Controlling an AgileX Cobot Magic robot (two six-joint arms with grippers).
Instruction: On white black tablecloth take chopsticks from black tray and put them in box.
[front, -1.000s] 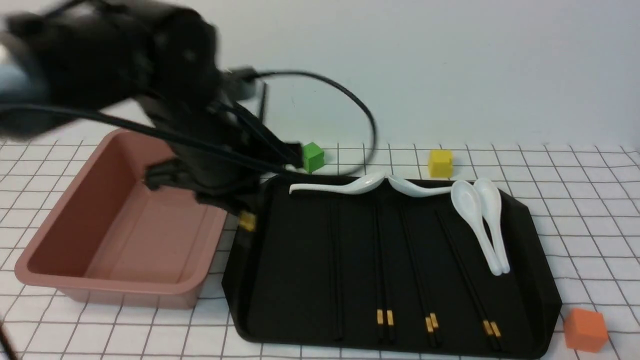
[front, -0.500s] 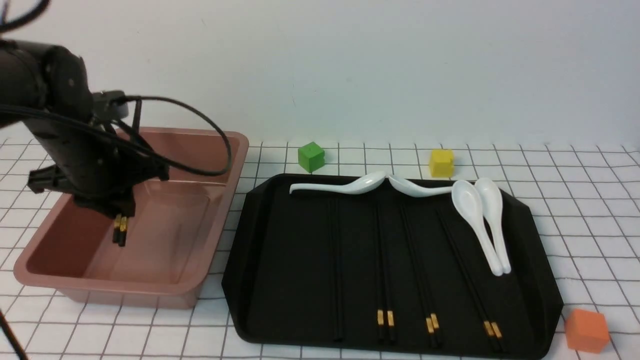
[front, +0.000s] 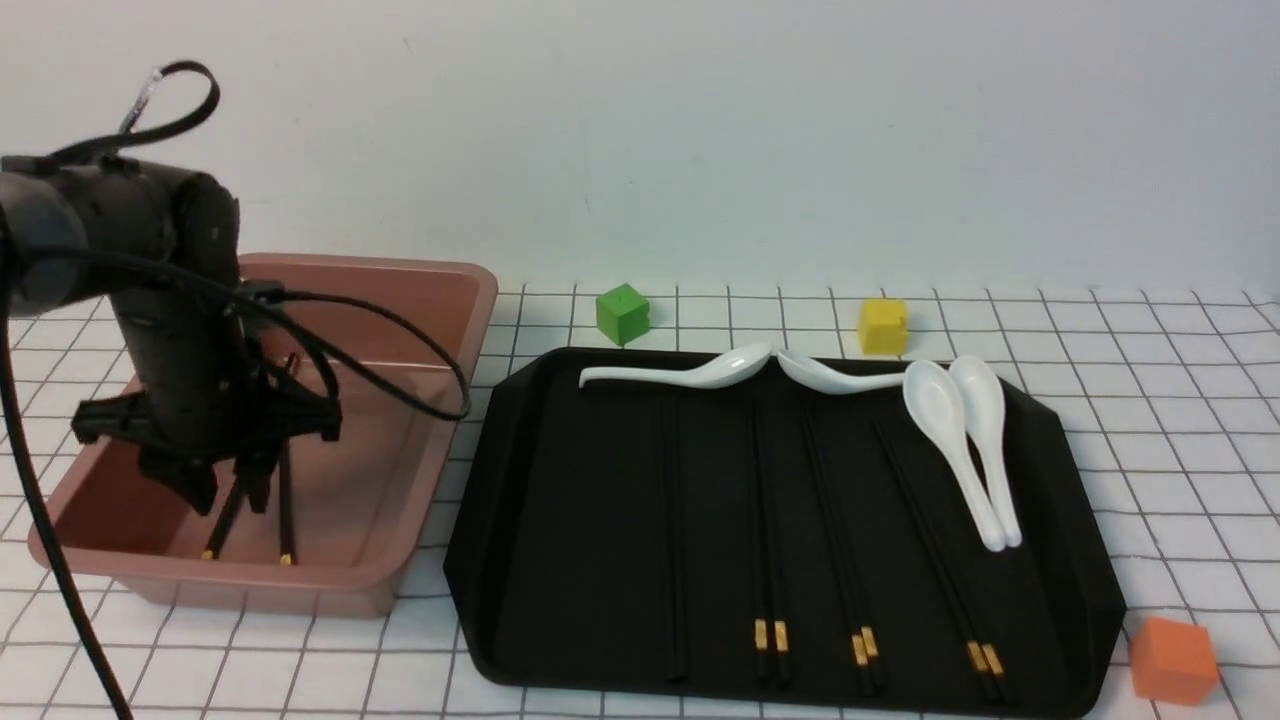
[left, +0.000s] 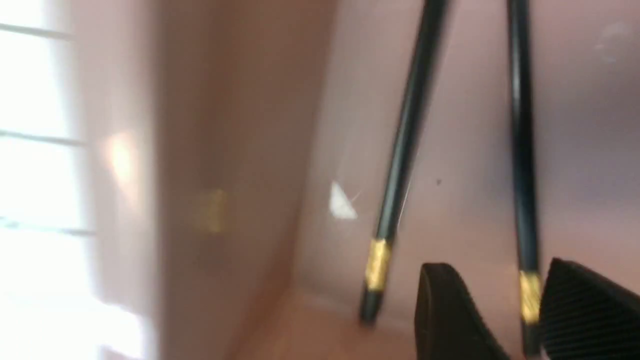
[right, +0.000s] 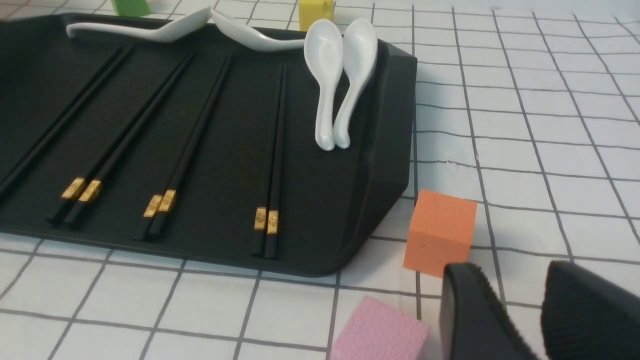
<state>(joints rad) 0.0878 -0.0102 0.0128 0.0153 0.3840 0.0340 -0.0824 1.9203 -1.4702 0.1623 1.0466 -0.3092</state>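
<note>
The black tray (front: 600, 520), beside the box (front: 440, 290), holds the other pairs (front: 765, 520). Inside the box, the left end effector (front: 228, 490) looks spread, though blurred. Two chopsticks (front: 286, 520) splay beneath it, one between its fingers. The right end effector (right: 520, 320) is spread.

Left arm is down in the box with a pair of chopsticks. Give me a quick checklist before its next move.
1. Pair in the box: ok. Both chopsticks lie gold ends to the front on the floor of the box.
2. Release: ok. The left gripper has its jaws parted and the sticks are splayed apart.
3. Lift path: not ok. One stick runs between the fingers, so rise straight.
4. More to fetch: ok. The other pairs lie on the black tray.
5. Right gripper out of the way: ok. It is open and empty, near the orange cube.
</note>
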